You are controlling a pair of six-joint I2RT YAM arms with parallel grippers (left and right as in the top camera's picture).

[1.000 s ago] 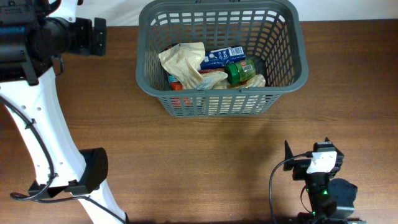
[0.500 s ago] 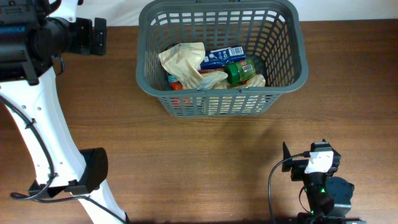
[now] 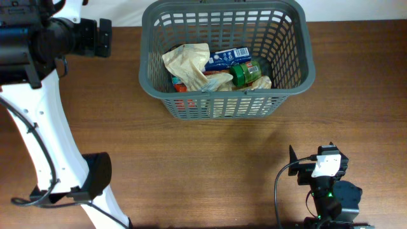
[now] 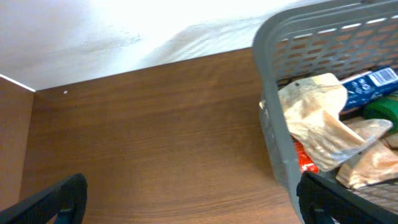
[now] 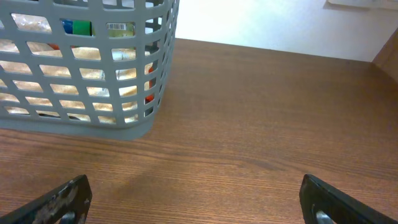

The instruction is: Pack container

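Looks pretty much done. Can't spot any loose packets on the table (image 3: 210,165). Sitting at the far edge: container (image 3: 222,107), already loaded with tan bag (image 3: 184,63), blue packet (image 3: 226,58), green bottle (image 3: 245,73). Left gripper (image 4: 199,205) and right gripper (image 5: 199,202) both spread wide, gripping nothing.

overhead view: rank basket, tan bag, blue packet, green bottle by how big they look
1. basket
2. tan bag
3. blue packet and green bottle: look about alike, both partly hidden, unranked
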